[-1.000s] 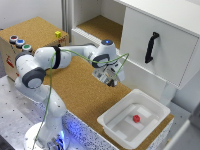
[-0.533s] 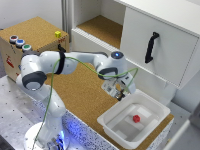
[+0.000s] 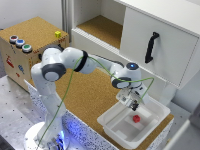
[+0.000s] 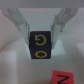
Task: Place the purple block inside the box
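My gripper (image 3: 132,103) is shut on the purple block (image 3: 134,105) and holds it just above the middle of the box (image 3: 111,126), a shallow white tray. In the wrist view the block (image 4: 41,45) is dark with yellow letters and sits squarely between my two fingers (image 4: 23,30), with the gripper (image 4: 41,43) closed on its sides. The white tray floor (image 4: 12,67) lies below it. A small red block (image 3: 136,118) lies inside the tray, close beneath the gripper, and it also shows in the wrist view (image 4: 63,78).
A cork-topped wooden box (image 3: 30,55) with coloured buttons and a small yellow block (image 3: 58,34) stands at the exterior view's left. A white cabinet with an open shelf (image 3: 102,27) and a black door handle (image 3: 150,47) stands behind the tray. The table is cork (image 3: 90,100).
The arm has swung to the exterior view's right and down, carrying the block from over the cork surface to over the white tray.
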{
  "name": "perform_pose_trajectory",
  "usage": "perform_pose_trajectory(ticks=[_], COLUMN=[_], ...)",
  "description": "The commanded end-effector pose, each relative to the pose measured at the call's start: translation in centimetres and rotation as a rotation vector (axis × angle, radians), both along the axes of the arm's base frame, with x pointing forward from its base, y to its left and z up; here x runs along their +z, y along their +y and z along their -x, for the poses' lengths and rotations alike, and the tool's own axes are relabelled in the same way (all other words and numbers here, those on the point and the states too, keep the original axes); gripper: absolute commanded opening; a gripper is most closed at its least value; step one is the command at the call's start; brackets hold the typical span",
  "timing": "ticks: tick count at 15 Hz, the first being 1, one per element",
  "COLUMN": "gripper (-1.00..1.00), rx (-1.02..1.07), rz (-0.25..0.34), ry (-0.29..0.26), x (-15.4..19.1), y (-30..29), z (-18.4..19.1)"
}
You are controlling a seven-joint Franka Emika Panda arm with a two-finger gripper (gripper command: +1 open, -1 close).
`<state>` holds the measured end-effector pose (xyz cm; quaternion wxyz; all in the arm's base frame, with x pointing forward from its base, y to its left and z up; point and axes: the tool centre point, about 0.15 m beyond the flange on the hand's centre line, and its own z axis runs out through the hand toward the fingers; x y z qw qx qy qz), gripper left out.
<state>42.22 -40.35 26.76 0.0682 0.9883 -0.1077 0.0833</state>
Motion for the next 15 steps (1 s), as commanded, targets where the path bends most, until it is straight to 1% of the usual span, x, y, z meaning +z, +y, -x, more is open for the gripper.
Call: perform_pose_trajectory(ticks=[1,3,5,7,8,9,10,11,12,15], gripper=[1.00,1.00,1.00,1.00,1.00,1.00,1.00,1.00,1.00,1.00], rx=[0.025,0.016,0.002,-0.003,-0.010,-0.017,-0.022,-0.023,-0.020,-0.024], rz=[-0.145,-0.149,-0.159,-0.159,-0.155,-0.157,-0.146,-0.154,-0.146,-0.120], ry=[-0.049,-0.111,-0.146,-0.128,-0.103,-0.090,-0.066,-0.051,-0.034,-0.012], x=[-0.3,2.3,4.1,3.8,3.0,2.3,1.2,0.6,-0.3,-2.2], y=[-2.4,-2.0,-1.5,-1.1,-1.1,-1.0,-1.1,-1.2,-1.5,-2.1], z=[-0.1,1.4,3.4,5.1,5.6,5.9,6.3,6.4,6.4,6.4])
